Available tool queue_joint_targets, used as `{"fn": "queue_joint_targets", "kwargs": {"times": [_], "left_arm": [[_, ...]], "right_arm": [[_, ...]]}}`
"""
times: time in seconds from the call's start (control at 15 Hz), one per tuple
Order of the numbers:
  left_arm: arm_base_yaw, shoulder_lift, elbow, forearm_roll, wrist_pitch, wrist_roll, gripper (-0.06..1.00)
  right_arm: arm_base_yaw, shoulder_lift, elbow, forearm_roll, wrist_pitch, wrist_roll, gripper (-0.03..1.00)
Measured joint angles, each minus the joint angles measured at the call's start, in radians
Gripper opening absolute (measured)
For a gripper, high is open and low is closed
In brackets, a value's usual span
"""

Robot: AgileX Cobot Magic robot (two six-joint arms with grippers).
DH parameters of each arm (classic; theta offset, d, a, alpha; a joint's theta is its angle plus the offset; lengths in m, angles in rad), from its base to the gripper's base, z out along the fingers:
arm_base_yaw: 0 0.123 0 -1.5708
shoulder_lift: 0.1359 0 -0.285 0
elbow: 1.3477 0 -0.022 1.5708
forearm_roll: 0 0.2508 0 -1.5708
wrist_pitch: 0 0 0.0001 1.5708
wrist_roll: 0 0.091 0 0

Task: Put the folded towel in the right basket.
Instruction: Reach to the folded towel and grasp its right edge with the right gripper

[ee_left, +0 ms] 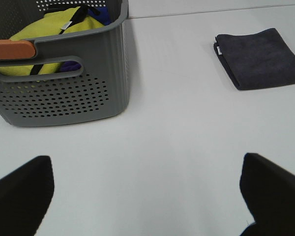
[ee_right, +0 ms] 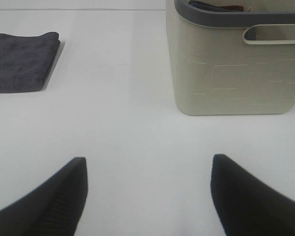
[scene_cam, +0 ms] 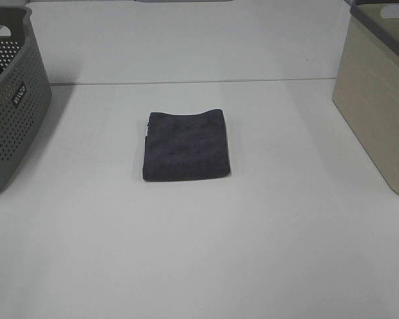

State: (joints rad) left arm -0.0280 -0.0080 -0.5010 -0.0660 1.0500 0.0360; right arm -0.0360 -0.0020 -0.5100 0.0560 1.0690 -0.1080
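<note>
left tool [ee_left: 147, 201] open, both dark fingers spread wide with only bare table [ee_left: 172, 142] between them, gripping nothing. in the left wrist view a grey perforated basket [ee_left: 64, 93] stands near the tool, holding a yellow cloth [ee_left: 54, 29] and something blue [ee_left: 102, 12]; an orange strip [ee_left: 12, 49] sits on its rim. the folded towel [ee_left: 259, 58] lies flat on the table, well apart from the grey basket and from the tool

right tool [ee_right: 150, 196] also open, fingers wide apart over bare table, nothing held. in the right wrist view the right basket [ee_right: 236, 73] is beige with a dark grey rim and a handle slot, standing upright on the table; dark contents show at its top, can't tell what they are. the folded towel [ee_right: 19, 61] lies well apart from it, not touching it

exterior high: folded towel [scene_cam: 185, 145] is dark grey, a neat rectangle lying flat at the middle of the table, between the two baskets. grey perforated basket [scene_cam: 10, 106] at the left edge with a small label on its side, right basket [scene_cam: 379, 106] at the right edge, both partly cut off by the frame. towel touches neither
</note>
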Motion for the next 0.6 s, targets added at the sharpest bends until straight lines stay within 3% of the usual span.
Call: {"fn": "queue_joint_targets", "kwargs": {"times": [0.6], "left_arm": [[0.0,0.0,0.0,0.0,0.0,0.0,0.98]], "right_arm": [[0.0,0.0,0.0,0.0,0.0,0.0,0.68]]}}
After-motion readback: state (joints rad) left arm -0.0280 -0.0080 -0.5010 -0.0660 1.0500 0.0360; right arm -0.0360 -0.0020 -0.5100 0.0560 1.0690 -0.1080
